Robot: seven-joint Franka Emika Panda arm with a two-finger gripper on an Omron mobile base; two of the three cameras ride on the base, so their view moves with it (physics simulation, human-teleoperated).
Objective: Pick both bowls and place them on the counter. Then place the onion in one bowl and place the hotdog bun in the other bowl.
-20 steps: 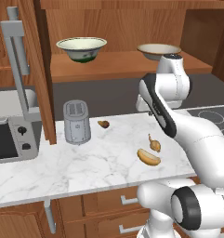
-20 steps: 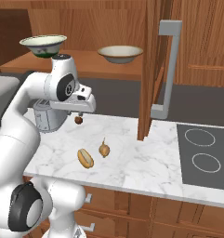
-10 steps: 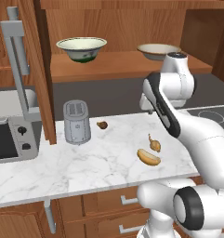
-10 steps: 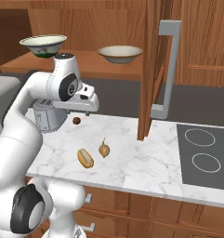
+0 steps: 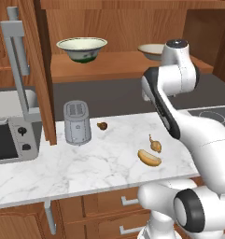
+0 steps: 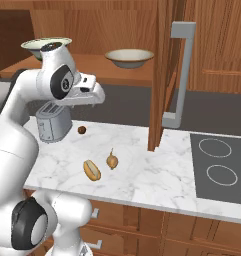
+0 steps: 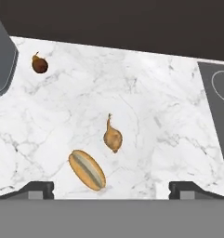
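While the gripper [image 7: 111, 188] hangs with its jaws spread wide and nothing between them, looking down on the counter [image 7: 169, 116], the nearest things below it are the hotdog bun [image 7: 87, 169] and, just beside it, the onion [image 7: 113, 137], both lying loose on the marble. Farther back sit a small dark reddish-brown lump [image 5: 101, 125] and a grey toaster [image 5: 77, 123], with the cooktop [image 6: 219, 166] off to the right. Farthest of all, on the wooden shelf [image 5: 109, 65] above the counter, stand the cream-white bowl [image 5: 81, 48] with its green band and the tan-brown bowl [image 6: 129, 57], well apart from each other and neither yet brought down. The step in hand looks to be fetching a bowl, so the arm should rise to shelf height and approach a rim from the front with the jaws straddling the wall of the bowl, one finger inside and one outside. It should close firmly before lifting, and carry the bowl level to a bare patch of marble away from the food.
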